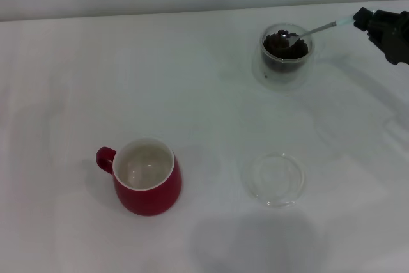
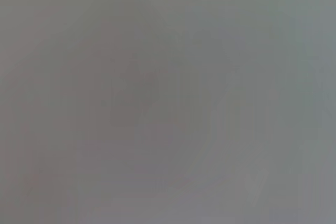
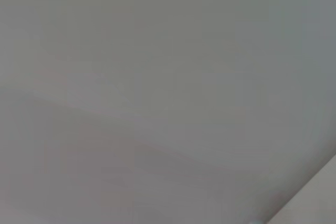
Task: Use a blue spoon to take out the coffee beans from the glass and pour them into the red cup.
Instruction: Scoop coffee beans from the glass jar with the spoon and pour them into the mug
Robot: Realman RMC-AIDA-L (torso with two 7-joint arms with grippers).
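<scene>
In the head view the clear glass [image 1: 285, 55] stands at the far right of the table, holding dark coffee beans [image 1: 281, 45]. The blue spoon [image 1: 319, 29] reaches into it: its silver bowl rests among the beans and its pale blue handle runs up to the right. My right gripper [image 1: 365, 20], black, is shut on the handle's end at the frame's right edge. The red cup [image 1: 147, 185] with a white inside sits front left, handle pointing left. My left gripper is out of view. Both wrist views show only blank grey.
A shallow clear glass dish [image 1: 276, 178] lies on the white table [image 1: 192, 94], in front of the glass and right of the red cup.
</scene>
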